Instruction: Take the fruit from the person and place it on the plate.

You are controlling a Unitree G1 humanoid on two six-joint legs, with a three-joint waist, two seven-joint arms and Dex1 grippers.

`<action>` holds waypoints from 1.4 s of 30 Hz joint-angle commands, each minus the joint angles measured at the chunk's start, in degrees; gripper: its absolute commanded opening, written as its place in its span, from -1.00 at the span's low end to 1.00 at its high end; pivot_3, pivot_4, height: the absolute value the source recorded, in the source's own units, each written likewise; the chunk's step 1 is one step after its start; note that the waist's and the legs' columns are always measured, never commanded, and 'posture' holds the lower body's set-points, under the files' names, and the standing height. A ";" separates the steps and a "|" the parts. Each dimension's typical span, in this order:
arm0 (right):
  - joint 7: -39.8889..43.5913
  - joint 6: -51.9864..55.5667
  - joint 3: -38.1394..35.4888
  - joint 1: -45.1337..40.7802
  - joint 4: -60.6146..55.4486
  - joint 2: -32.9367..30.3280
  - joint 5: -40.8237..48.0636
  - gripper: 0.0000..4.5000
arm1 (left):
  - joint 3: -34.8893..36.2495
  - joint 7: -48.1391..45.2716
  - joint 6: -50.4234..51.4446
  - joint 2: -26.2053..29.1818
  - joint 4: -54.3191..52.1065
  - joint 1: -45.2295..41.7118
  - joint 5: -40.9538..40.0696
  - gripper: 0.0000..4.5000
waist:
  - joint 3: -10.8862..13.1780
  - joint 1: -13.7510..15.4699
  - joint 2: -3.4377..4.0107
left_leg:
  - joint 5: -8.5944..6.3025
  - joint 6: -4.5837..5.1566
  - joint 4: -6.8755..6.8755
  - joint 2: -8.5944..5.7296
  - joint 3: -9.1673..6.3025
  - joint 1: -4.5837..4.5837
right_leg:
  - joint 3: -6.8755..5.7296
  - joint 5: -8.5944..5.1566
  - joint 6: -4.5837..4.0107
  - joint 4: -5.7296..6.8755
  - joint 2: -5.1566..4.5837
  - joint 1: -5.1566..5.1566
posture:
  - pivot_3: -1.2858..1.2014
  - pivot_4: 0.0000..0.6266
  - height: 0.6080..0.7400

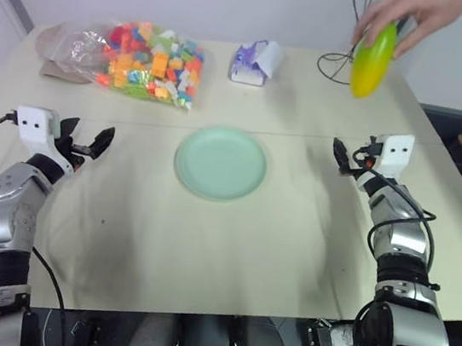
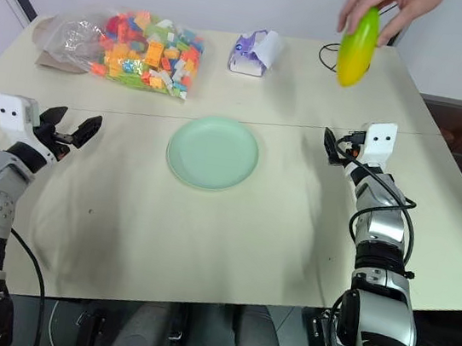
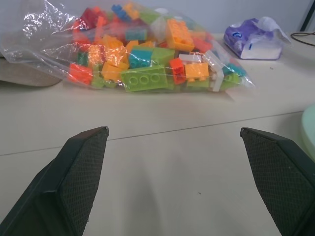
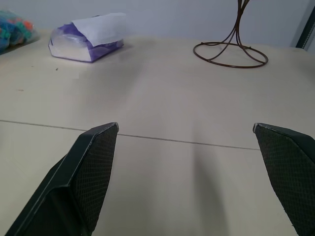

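Observation:
A person's hand (image 1: 417,14) holds the fruit (image 1: 371,62), a yellow-green oval, in the air above the table's far right. The pale green plate (image 1: 220,163) lies bare at the table's middle. My right gripper (image 1: 349,159) hovers open to the right of the plate, below and nearer than the fruit, with nothing between its fingers (image 4: 93,162). My left gripper (image 1: 90,138) is open and holds nothing, left of the plate. In the left wrist view its fingers (image 3: 81,167) frame bare tabletop.
A clear bag of colourful toy bricks (image 1: 147,62) lies at the far left. A purple tissue pack (image 1: 255,63) sits behind the plate. A thin wire stand (image 4: 230,51) rests on the table at the far right, under the fruit.

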 commanded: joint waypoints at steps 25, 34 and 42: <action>4.18 6.87 -0.12 2.81 -12.76 -4.61 2.33 0.99 | 1.18 -18.18 25.47 13.97 -20.51 -2.01 -26.51 1.00 | 0.01 0.04 0.04 | 0.01 0.00 0.01 0.00 -0.07 0.14 | -0.01 -0.01 -0.02 -0.01 0.13 0.16 | 0.03 -0.52 1.00; 6.86 30.54 -1.81 -5.40 -29.38 -9.11 13.50 0.99 | -1.79 -20.45 24.60 14.53 -17.12 -7.34 -24.20 1.00 | 0.01 -0.29 0.04 | 0.01 0.01 0.03 0.07 -0.03 0.17 | -0.04 -0.02 -0.01 -0.01 0.29 0.16 | 0.03 -0.52 1.00; 7.18 29.74 1.04 -15.84 -18.86 -5.65 11.31 0.99 | -3.12 -20.44 24.31 13.79 -18.51 -9.64 -24.01 1.00 | 0.01 0.02 0.03 | 0.01 0.01 0.05 0.05 -0.02 0.10 | -0.03 -0.02 -0.01 -0.06 0.25 0.16 | 0.03 -0.52 1.00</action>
